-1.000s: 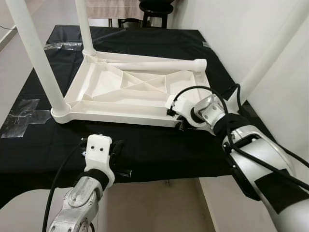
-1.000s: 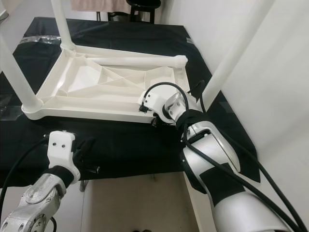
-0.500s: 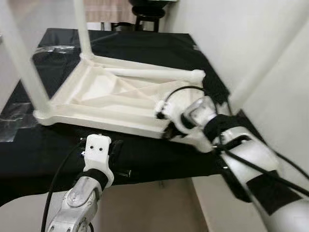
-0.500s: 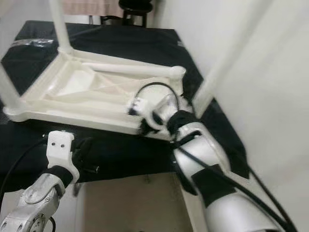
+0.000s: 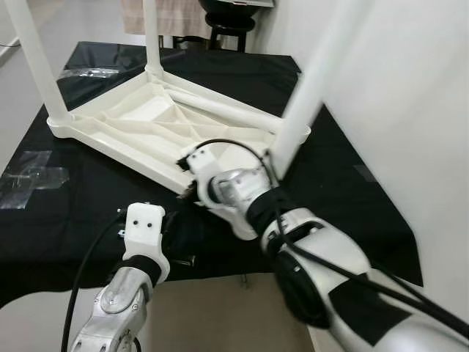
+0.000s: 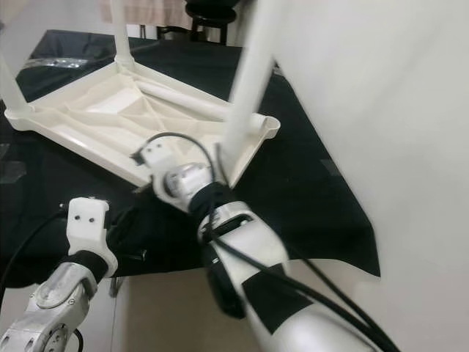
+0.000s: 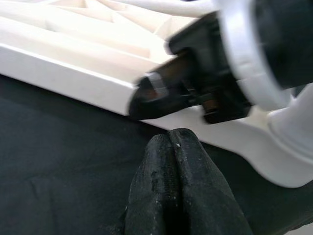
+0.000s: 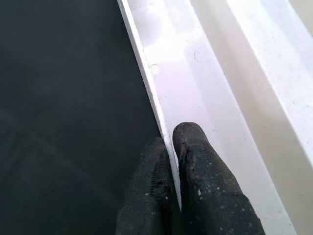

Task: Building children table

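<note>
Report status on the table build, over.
Right claw pinched on near rim of upturned white tabletop. Left claw shut, empty, just short of that rim. Three legs standing; loose leg lying inside. Nothing in the way.

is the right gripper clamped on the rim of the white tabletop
Yes: in the right wrist view the right gripper has one black finger on each side of the thin rim of the upside-down white tabletop, pinching it.

The upturned table (image 5: 146,125) lies on the black cloth (image 5: 352,205), a stool (image 5: 231,22) behind.
</note>
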### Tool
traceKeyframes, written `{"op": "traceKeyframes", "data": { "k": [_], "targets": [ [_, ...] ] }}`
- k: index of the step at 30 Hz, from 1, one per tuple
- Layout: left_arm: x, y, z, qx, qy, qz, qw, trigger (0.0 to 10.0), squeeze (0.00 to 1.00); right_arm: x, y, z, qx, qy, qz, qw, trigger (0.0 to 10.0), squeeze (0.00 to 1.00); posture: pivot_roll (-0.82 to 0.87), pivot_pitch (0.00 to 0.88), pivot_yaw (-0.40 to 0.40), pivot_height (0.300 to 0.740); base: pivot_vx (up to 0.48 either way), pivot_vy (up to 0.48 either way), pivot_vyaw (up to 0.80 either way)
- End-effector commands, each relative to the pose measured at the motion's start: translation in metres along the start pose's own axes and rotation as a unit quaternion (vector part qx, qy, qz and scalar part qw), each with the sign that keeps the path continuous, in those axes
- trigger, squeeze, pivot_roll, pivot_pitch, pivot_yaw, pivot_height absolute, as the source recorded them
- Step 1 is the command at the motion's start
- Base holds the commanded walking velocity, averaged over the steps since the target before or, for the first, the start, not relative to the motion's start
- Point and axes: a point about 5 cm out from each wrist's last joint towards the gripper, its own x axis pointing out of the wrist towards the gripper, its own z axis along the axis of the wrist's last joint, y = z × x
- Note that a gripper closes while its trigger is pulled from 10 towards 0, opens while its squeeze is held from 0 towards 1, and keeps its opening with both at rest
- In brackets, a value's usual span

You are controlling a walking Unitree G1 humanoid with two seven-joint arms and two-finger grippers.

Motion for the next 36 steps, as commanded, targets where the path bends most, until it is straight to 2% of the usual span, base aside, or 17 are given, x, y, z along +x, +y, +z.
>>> {"op": "traceKeyframes", "data": {
  "k": [1, 2, 3, 4, 6, 9, 14, 15, 16, 19, 21, 22, 24, 25, 29, 31, 36],
  "targets": [
    [0.001, -0.001, -0.005, 0.002, 0.008, -0.003, 1.000, 10.0, 0.00, 0.002, 0.032, 0.021, 0.040, -0.066, 0.070, 0.995, 10.0, 0.73, 0.04, 0.112, -0.179, 0.740, 0.000, 0.000, 0.00],
    [0.001, -0.001, -0.005, 0.003, 0.008, -0.003, 1.000, 10.0, 0.00, 0.004, 0.050, 0.023, 0.028, -0.072, 0.110, 0.991, 10.0, 0.73, 0.04, 0.112, -0.177, 0.740, 0.000, 0.000, 0.00],
    [0.001, -0.001, -0.005, 0.003, 0.008, -0.003, 1.000, 10.0, 0.00, 0.004, 0.050, 0.023, 0.028, -0.072, 0.110, 0.991, 10.0, 0.73, 0.04, 0.112, -0.177, 0.740, 0.000, 0.000, 0.00],
    [0.002, -0.001, -0.004, 0.004, 0.008, -0.003, 1.000, 10.0, 0.00, 0.003, 0.065, 0.026, 0.027, -0.084, 0.157, 0.984, 10.0, 1.00, 0.04, 0.112, -0.175, 0.740, 0.000, 0.000, 0.00],
    [0.002, 0.000, -0.004, 0.004, 0.007, -0.002, 1.000, 10.0, 0.00, 0.001, 0.074, 0.030, 0.029, -0.098, 0.193, 0.976, 10.0, 1.00, 0.03, 0.112, -0.174, 0.740, 0.000, 0.000, 0.00],
    [0.002, 0.001, -0.004, 0.005, 0.007, -0.001, 1.000, 10.0, 0.00, -0.003, 0.077, 0.036, 0.032, -0.122, 0.216, 0.968, 10.0, 1.00, 0.03, 0.110, -0.169, 0.740, 0.000, 0.000, 0.00],
    [0.004, 0.008, -0.002, -0.002, 0.002, 0.016, 1.000, 10.0, 0.00, -0.016, 0.048, 0.040, 0.054, -0.184, 0.236, 0.953, 10.0, 1.00, 0.01, 0.104, -0.155, 0.740, 0.000, 0.000, 0.00],
    [0.004, 0.014, -0.001, 0.003, -0.001, 0.030, 1.000, 10.0, 0.00, -0.022, 0.034, 0.034, 0.063, -0.193, 0.241, 0.949, 10.0, 0.67, 0.00, 0.103, -0.149, 0.740, 0.000, 0.000, 0.00],
    [0.002, 0.023, 0.000, 0.017, -0.003, 0.047, 0.999, 10.0, 0.00, -0.027, 0.021, 0.025, 0.072, -0.192, 0.248, 0.947, 10.0, 0.00, 0.00, 0.101, -0.145, 0.740, 0.000, 0.000, 0.00],
    [0.000, 0.029, 0.001, 0.027, -0.004, 0.058, 0.998, 10.0, 0.00, -0.030, 0.013, 0.019, 0.078, -0.191, 0.252, 0.946, 10.0, 0.00, 0.00, 0.101, -0.145, 0.740, 0.000, 0.000, 0.00],
    [-0.006, 0.045, -0.004, 0.033, 0.005, 0.092, 0.995, 10.0, 0.00, -0.036, 0.003, 0.010, 0.092, -0.183, 0.262, 0.943, 10.0, 0.00, 0.00, 0.101, -0.140, 0.740, 0.000, 0.000, 0.00],
    [-0.025, 0.083, -0.015, 0.034, 0.031, 0.179, 0.983, 10.0, 0.00, -0.052, -0.009, -0.013, 0.099, -0.165, 0.305, 0.933, 10.0, 0.00, 0.00, 0.100, -0.132, 0.740, 0.000, 0.000, 0.00],
    [-0.025, 0.083, -0.015, 0.034, 0.031, 0.179, 0.983, 10.0, 0.00, -0.052, -0.009, -0.013, 0.099, -0.165, 0.305, 0.933, 10.0, 0.00, 0.00, 0.100, -0.132, 0.740, 0.000, 0.000, 0.00],
    [-0.034, 0.098, -0.019, 0.033, 0.040, 0.213, 0.976, 10.0, 0.00, -0.059, -0.011, -0.024, 0.096, -0.152, 0.326, 0.928, 10.0, 0.00, 0.00, 0.100, -0.132, 0.740, 0.000, 0.000, 0.00],
    [-0.046, 0.120, -0.021, 0.032, 0.047, 0.261, 0.964, 10.0, 0.00, -0.069, -0.014, -0.041, 0.094, -0.135, 0.340, 0.926, 10.0, 0.00, 0.01, 0.093, -0.125, 0.740, 0.000, 0.000, 0.00],
    [-0.062, 0.144, -0.024, 0.034, 0.054, 0.322, 0.945, 10.0, 0.00, -0.079, -0.026, -0.053, 0.126, -0.133, 0.317, 0.931, 10.0, 0.00, 0.01, 0.091, -0.120, 0.740, 0.000, 0.000, 0.00],
    [-0.069, 0.156, -0.025, 0.033, 0.053, 0.352, 0.934, 10.0, 0.00, -0.094, -0.043, -0.067, 0.128, -0.125, 0.287, 0.941, 10.0, 0.00, 0.01, 0.082, -0.125, 0.740, 0.000, 0.000, 0.00]
  ]
}}
